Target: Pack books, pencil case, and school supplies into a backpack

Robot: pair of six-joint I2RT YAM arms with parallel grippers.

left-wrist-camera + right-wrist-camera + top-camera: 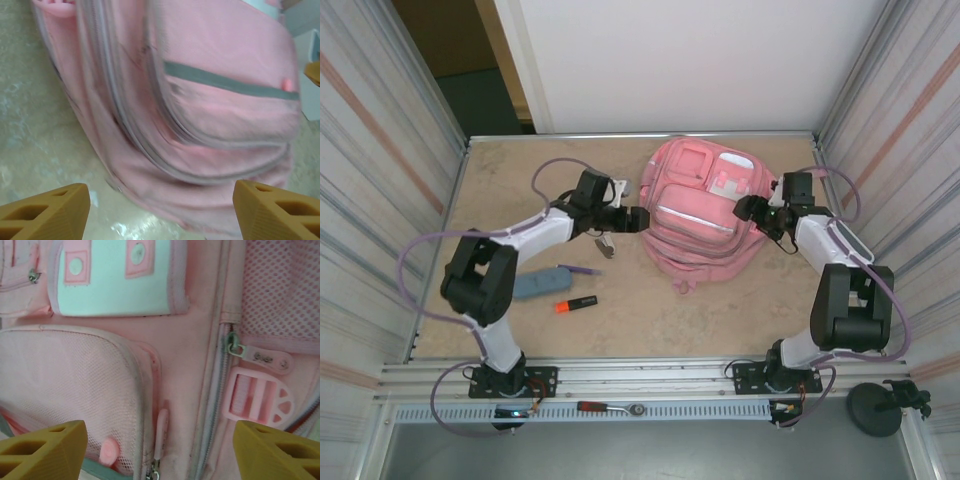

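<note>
With both arms' jaws spread and empty at the zipped pink backpack (700,225), opening it seems the step in hand: pinch a zipper pull (260,357) next.

We see the pink backpack (700,215) lying front-up, with white patches on it. Well apart to its left lie the blue-grey pencil case (540,283), a thin purple pen (584,269) just beside it, and the orange-and-black marker (577,303).
</note>
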